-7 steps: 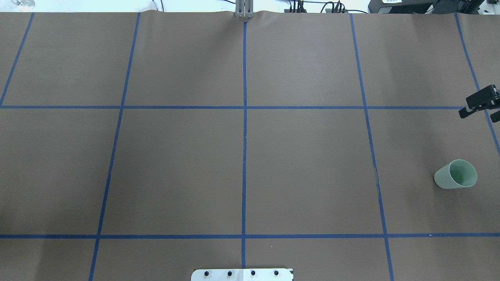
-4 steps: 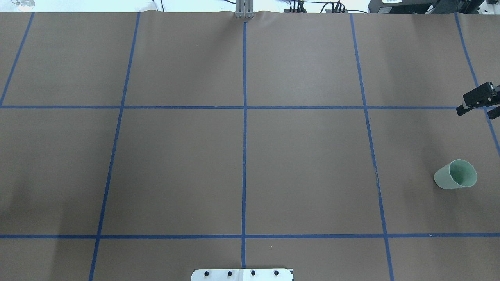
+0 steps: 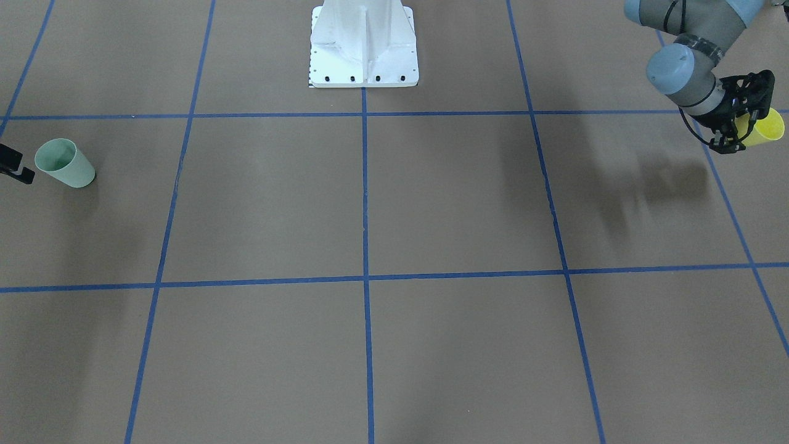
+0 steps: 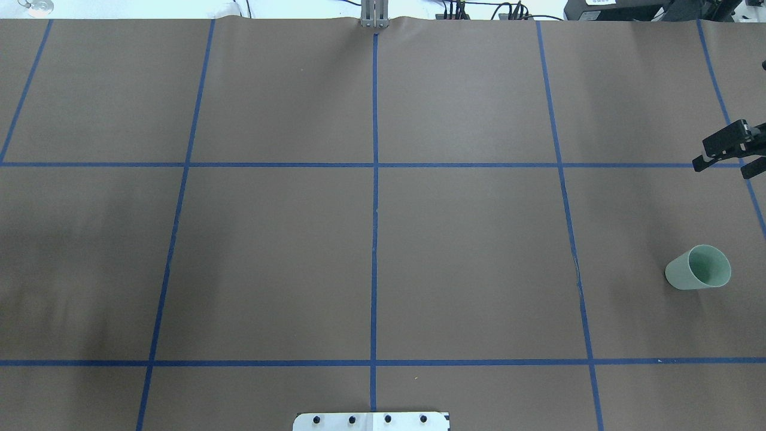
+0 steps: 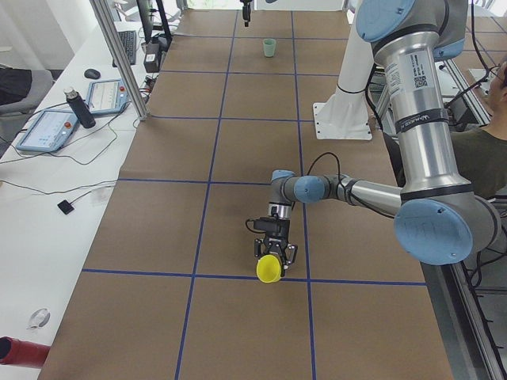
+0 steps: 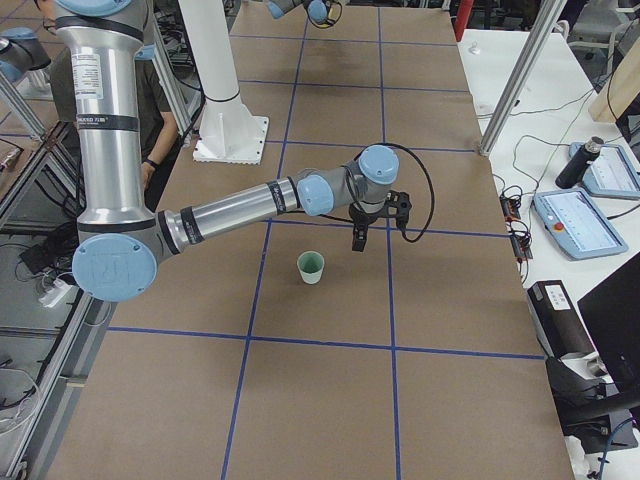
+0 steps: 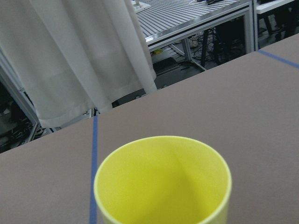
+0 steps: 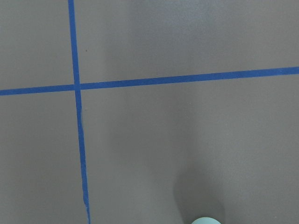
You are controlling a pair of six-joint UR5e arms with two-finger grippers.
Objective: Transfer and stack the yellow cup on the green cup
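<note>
The yellow cup (image 3: 764, 127) is held in my left gripper (image 3: 743, 122), which is shut on it near the left end of the table. The cup lies tilted on its side above the table, its mouth pointing outward; it shows in the exterior left view (image 5: 268, 268) and fills the bottom of the left wrist view (image 7: 162, 179). The green cup (image 4: 699, 267) stands upright on the table at the far right, but at the far left in the front-facing view (image 3: 64, 163). My right gripper (image 4: 727, 160) is open and empty, beyond the green cup and apart from it.
The table (image 4: 371, 251) is covered in brown paper with a blue tape grid. The white robot base (image 3: 363, 46) stands at the near middle edge. Beside the far edge, a side bench holds tablets and a dark bottle (image 5: 79, 107).
My right gripper has moved a little toward the table's centre and farther from the robot. The green cup has not moved.
</note>
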